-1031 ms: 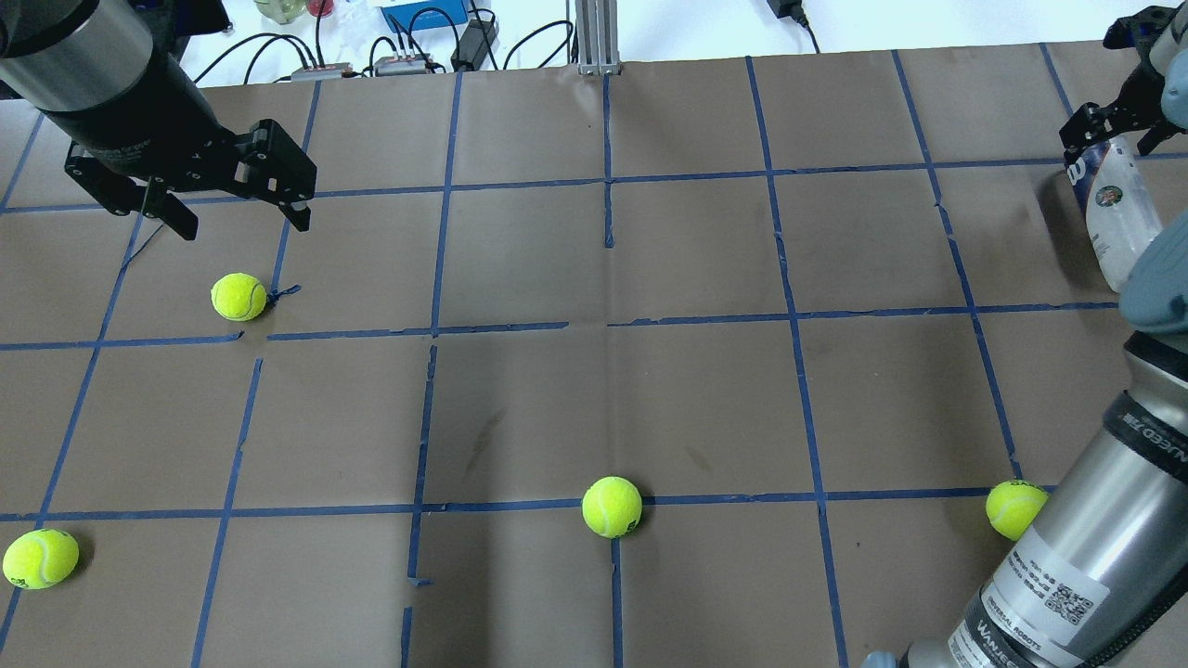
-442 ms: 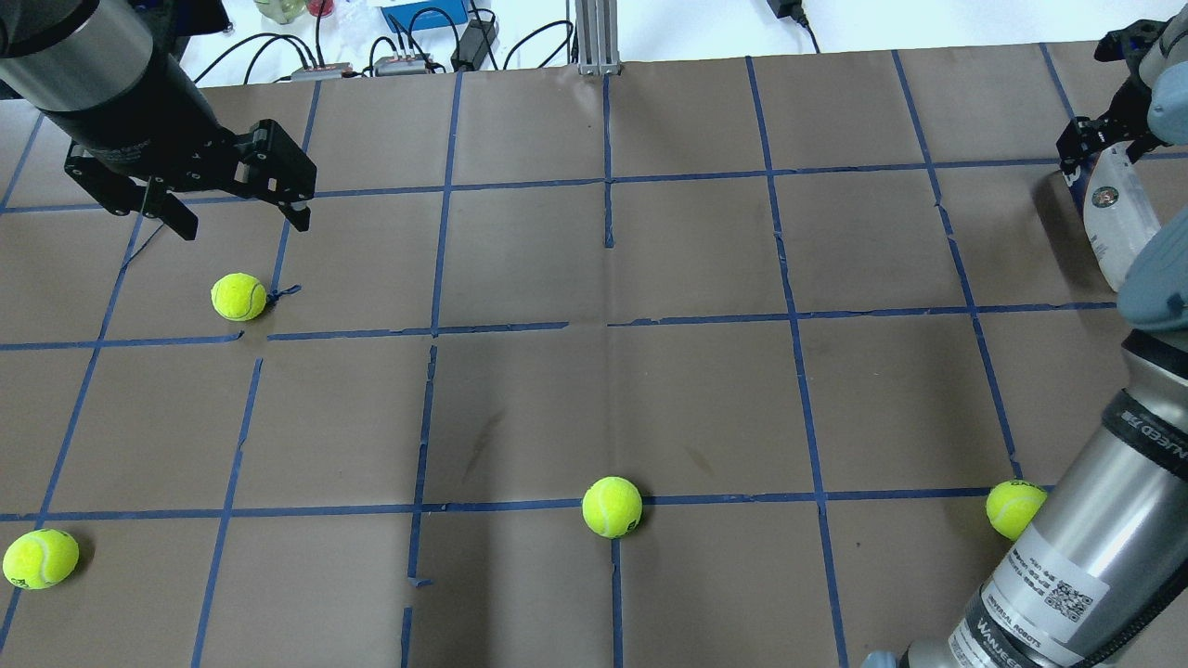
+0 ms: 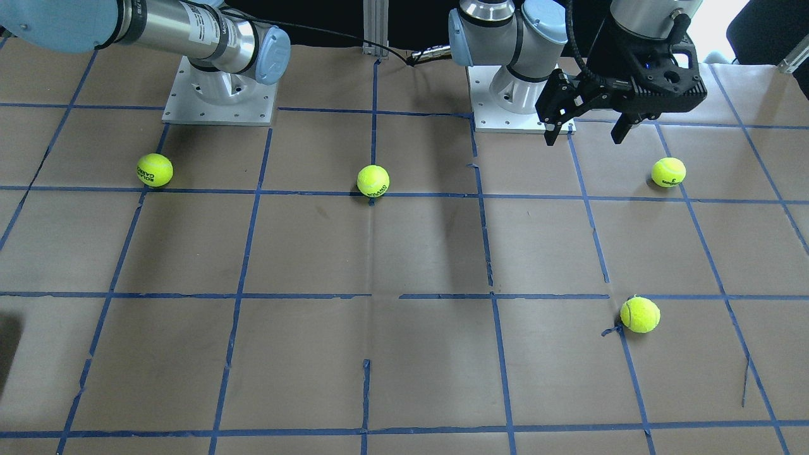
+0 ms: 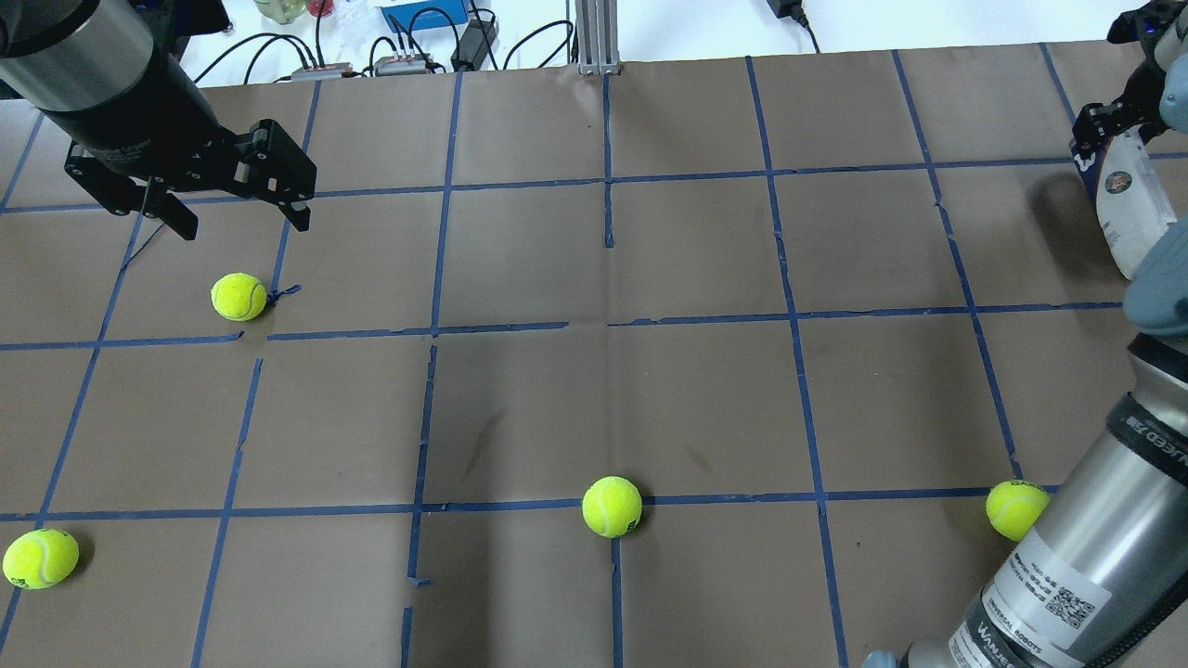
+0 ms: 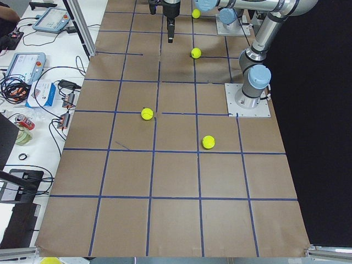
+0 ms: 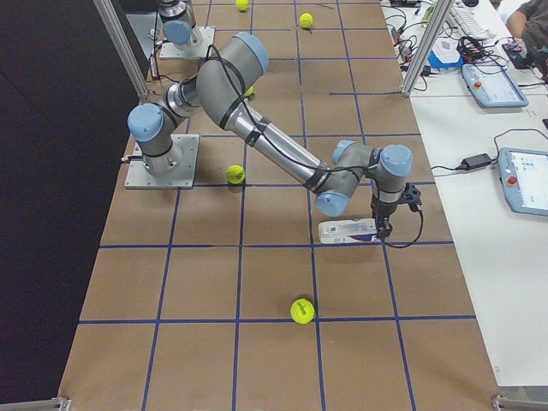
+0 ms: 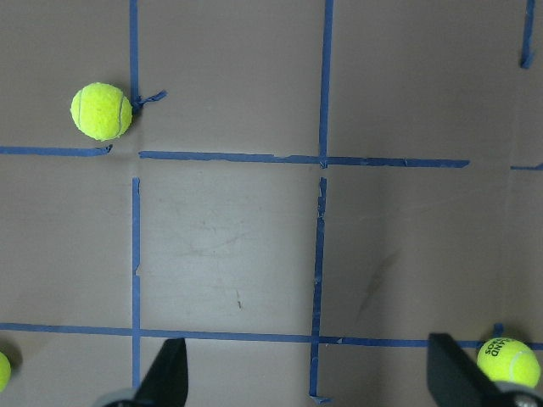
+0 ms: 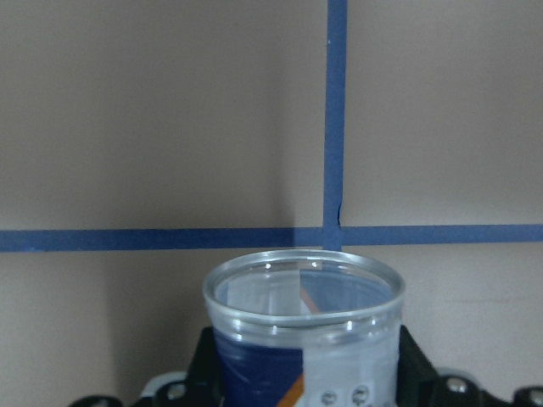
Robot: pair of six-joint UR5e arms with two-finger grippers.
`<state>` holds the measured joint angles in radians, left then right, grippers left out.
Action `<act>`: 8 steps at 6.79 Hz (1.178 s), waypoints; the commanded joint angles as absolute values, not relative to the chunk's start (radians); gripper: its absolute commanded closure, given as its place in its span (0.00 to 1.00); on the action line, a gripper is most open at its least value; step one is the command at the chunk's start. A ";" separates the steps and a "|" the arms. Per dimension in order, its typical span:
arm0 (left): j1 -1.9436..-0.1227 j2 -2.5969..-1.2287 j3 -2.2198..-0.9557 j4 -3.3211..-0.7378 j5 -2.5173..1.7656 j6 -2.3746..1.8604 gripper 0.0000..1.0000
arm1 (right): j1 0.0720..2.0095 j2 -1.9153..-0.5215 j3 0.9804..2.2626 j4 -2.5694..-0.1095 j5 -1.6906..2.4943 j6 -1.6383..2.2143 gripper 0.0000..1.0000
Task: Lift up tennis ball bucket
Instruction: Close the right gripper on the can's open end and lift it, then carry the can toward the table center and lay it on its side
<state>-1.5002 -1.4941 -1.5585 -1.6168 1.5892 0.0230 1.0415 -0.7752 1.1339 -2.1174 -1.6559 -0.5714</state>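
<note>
The tennis ball bucket, a clear tube with a white and navy label, is at the far right edge of the overhead view, lying nearly level. My right gripper is shut on it near one end. In the exterior right view the bucket lies sideways in that gripper. The right wrist view shows its open silvery-clear rim between the fingers. My left gripper is open and empty, high over the far left of the table, also seen in the front view.
Several yellow-green tennis balls lie on the brown paper with its blue tape grid: one below the left gripper, one at the near left, one in the near middle, one by the right arm. Cables lie beyond the far edge.
The right gripper and the bucket in it have shifted right and a little up in the overhead view, and its shadow now stands further from it. The left arm has not moved.
</note>
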 commanded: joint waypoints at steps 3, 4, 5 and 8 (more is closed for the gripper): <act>-1.500 -1.494 -1.559 -1.617 1.589 0.023 0.00 | 1.245 -0.977 1.329 -2.106 -1.658 -0.581 0.44; -1.500 -1.494 -1.557 -1.617 1.589 0.023 0.00 | 1.315 -1.003 1.336 -2.108 -1.649 -0.581 0.44; -1.500 -1.494 -1.559 -1.617 1.589 0.023 0.00 | 1.421 -1.012 1.339 -2.111 -1.620 -0.587 0.44; -1.500 -1.494 -1.559 -1.617 1.589 0.023 0.00 | 1.679 -1.011 1.342 -2.115 -1.567 -0.600 0.48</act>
